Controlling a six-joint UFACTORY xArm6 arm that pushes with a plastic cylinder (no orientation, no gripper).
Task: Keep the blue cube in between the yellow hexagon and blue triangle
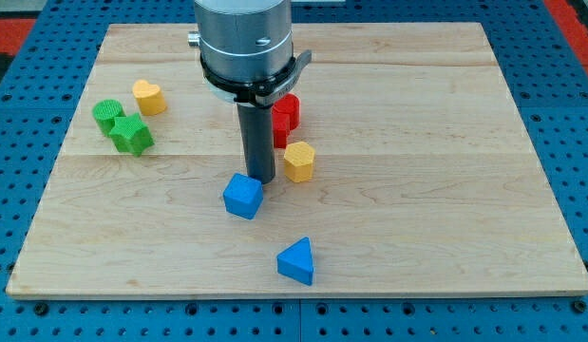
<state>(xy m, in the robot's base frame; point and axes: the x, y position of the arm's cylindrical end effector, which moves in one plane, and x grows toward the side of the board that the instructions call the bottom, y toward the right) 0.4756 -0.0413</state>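
Observation:
The blue cube [242, 196] lies on the wooden board below the centre. The yellow hexagon [298, 161] is up and to its right. The blue triangle [296, 261] is lower and to the right, near the board's bottom edge. My tip [260, 180] rests on the board just above and right of the blue cube, touching or nearly touching its upper right corner, and just left of the yellow hexagon.
A red block [286, 115] sits behind the rod, above the yellow hexagon, partly hidden. A yellow heart-like block [149, 97] and two green blocks [108, 115] [132, 135] lie at the view's upper left. The board's edge [294, 293] runs along the bottom.

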